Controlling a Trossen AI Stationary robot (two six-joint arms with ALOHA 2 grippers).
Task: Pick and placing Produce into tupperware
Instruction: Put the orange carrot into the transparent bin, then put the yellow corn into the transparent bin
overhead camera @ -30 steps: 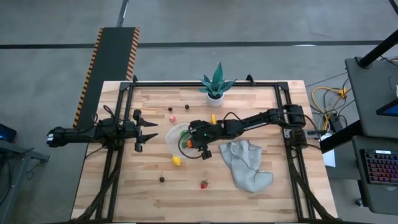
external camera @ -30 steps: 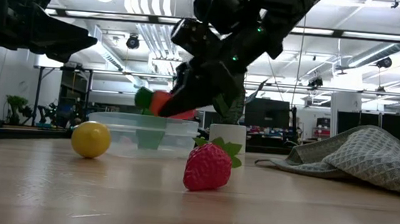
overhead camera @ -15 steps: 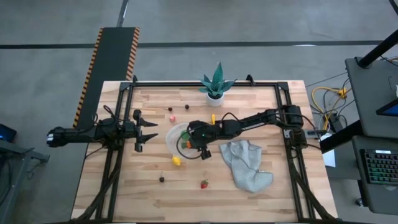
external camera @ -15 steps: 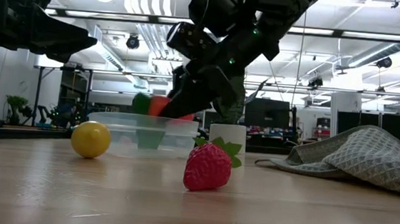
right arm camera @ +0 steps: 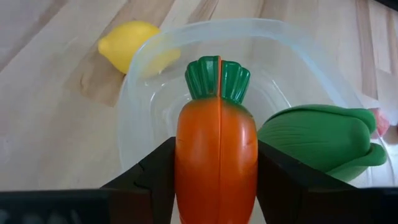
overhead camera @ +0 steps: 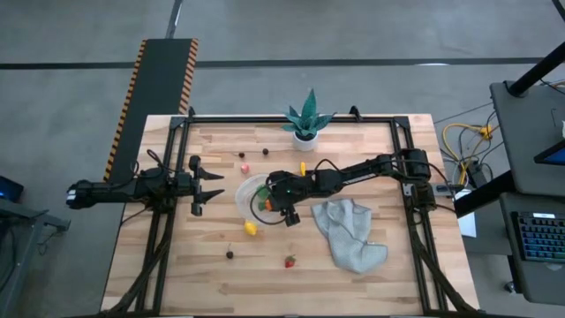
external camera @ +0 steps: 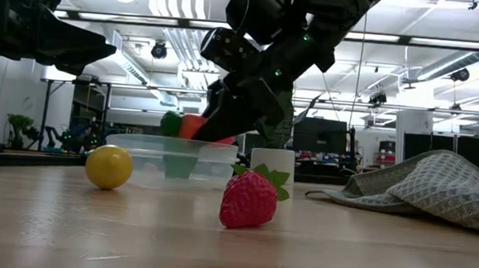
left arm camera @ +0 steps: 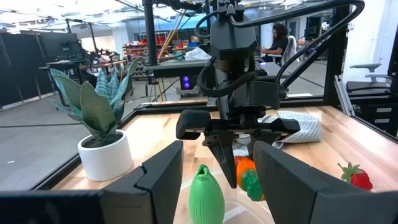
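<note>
My right gripper (overhead camera: 266, 201) reaches from the table's right over the tupperware (overhead camera: 253, 193), a round clear container, and is opening around a toy carrot (right arm camera: 216, 146) with an orange body and green top. A green vegetable (right arm camera: 318, 140) lies in the tupperware. On the table lie a lemon (overhead camera: 251, 228) beside the tupperware, a strawberry (overhead camera: 289, 261) and a dark piece (overhead camera: 230, 254) nearer. A yellow piece (overhead camera: 303, 167) and two small red and dark pieces (overhead camera: 244, 165) lie farther off. My left gripper (overhead camera: 215, 185) waits open, left of the tupperware. My right gripper has the carrot's orange body (right arm camera: 186, 163) between its two fingers (right arm camera: 154, 180), one on each side, with the green top pointing away from the wrist. The fingers slant down from the table's right (external camera: 224, 116). The carrot is lifted clear, over the tupperware's opening.
A crumpled grey cloth (overhead camera: 350, 231) lies right of the tupperware, under the right arm's reach. A spiky green plant in a white pot (overhead camera: 305, 124) stands at the far edge. Black frame rails (overhead camera: 168, 221) run along the table's left and right sides.
My right gripper has edged slightly down with the carrot and is opening over the tupperware, the carrot still between its fingers. Nothing else has moved.
</note>
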